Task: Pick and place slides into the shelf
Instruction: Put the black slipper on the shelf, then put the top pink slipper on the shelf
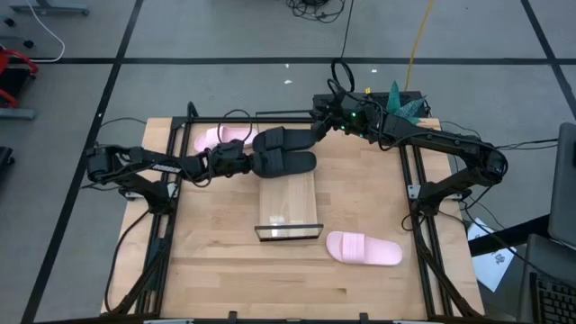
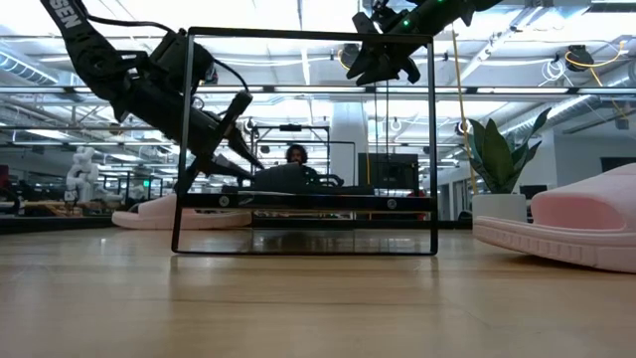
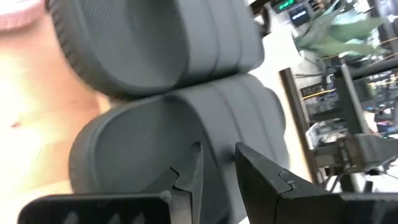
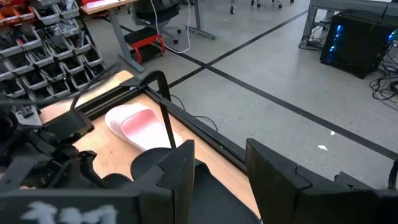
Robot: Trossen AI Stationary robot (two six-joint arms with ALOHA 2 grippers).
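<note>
Two black slides lie side by side at the far end of the shelf point(image 1: 288, 202), a light-wood plank with a dark lip point(image 1: 289, 231) at its near end. The far black slide point(image 1: 281, 139) is next to the near black slide point(image 1: 286, 164). One pink slide point(image 1: 363, 249) rests sole-down on the table near the lip, and the other pink slide point(image 1: 219, 137) lies far left. My left gripper point(image 1: 249, 163) is open at the near black slide's left end, fingers over its strap point(image 3: 186, 118). My right gripper point(image 1: 317, 129) is open and raised above the far black slide point(image 4: 205, 180). My left gripper comes slanting down from the table's left at the near black slide's strap point(image 3: 211, 134). Its open fingertips point(image 3: 194, 163) stand against that strap, but I cannot tell whether they touch it.
A thin black metal frame point(image 2: 185, 139) stands around the shelf in the low view. Dark arm rails point(image 1: 416, 193) run along both table sides. A green plant point(image 1: 402, 102) sits at the far right corner. Bare wood point(image 1: 216, 270) lies near the front edge.
</note>
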